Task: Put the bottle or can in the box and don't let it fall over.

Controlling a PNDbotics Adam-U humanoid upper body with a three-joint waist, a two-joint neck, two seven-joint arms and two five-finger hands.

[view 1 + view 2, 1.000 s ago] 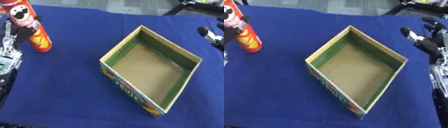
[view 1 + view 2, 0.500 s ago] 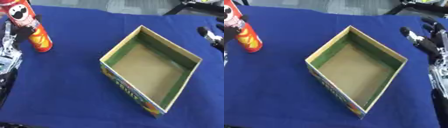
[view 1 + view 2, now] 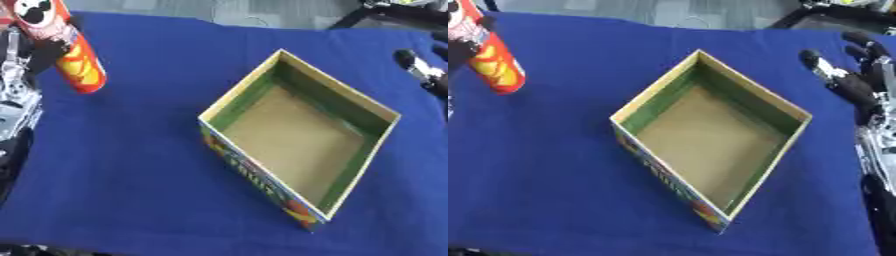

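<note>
Open-topped cardboard box with printed sides, centre, empty on the blue cloth. At 3 o'clock, right hand, fingers straight, holding nothing (idle). At 10 o'clock, tall red-orange snack can, tilted, apparently gripped by left hand for carrying; finger curl cannot be told.
</note>
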